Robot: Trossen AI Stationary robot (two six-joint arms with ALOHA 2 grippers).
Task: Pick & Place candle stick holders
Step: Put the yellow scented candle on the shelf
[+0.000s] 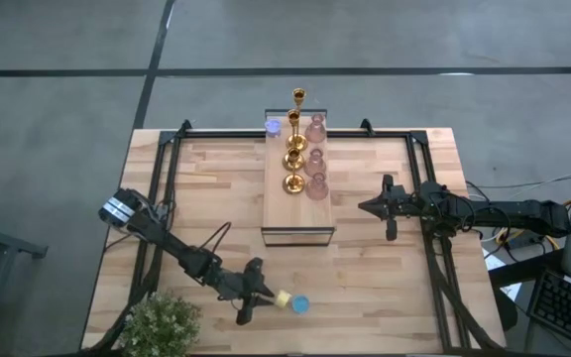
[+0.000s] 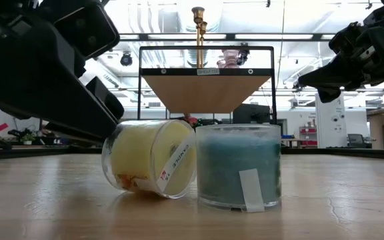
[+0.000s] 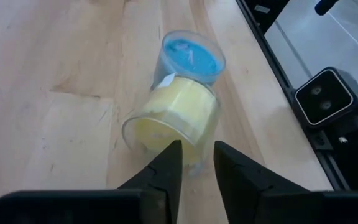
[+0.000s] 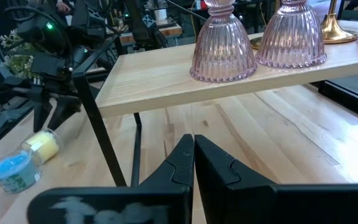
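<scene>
near the desk's (image 1: 365, 288) front edge, the left gripper (image 3: 196, 163) sits against the tipped yellow cup (image 3: 173, 118), fingers slightly parted, not holding it. the blue cup (image 3: 189, 57) stands touching it. the step in hand looks like grasping; next it needs closing on the cup's rim. the right gripper (image 4: 193, 152) waits closed beside the wood shelf (image 4: 229, 81).

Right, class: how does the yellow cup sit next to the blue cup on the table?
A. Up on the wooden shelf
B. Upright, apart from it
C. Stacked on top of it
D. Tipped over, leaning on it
D: the yellow cup lies tilted against the upright blue cup, by the left pincer.
</scene>
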